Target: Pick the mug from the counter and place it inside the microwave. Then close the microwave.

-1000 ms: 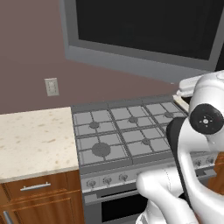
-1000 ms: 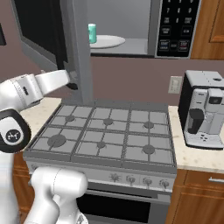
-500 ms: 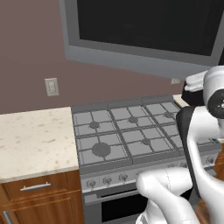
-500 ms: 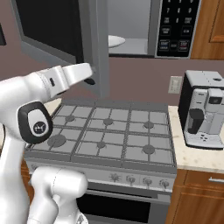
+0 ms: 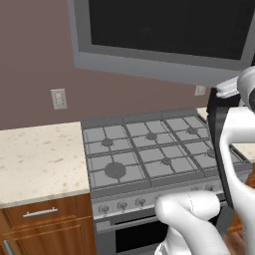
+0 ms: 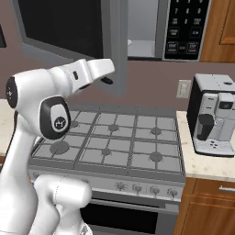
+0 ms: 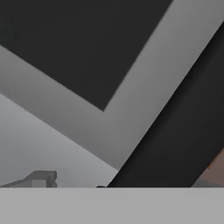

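The white arm's claw [image 6: 106, 81] presses the large grey microwave's dark-window door [image 6: 64, 27], upper left; its spread I cannot tell. Push steadily until the door latches.

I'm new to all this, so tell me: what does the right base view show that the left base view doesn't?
Right base view alone: the coffee machine, the microwave's keypad, its pale inside beside the door's edge, and the hand against the door. Left base view alone: a wide stretch of counter. Both: the stovetop, the microwave door and the white arm.
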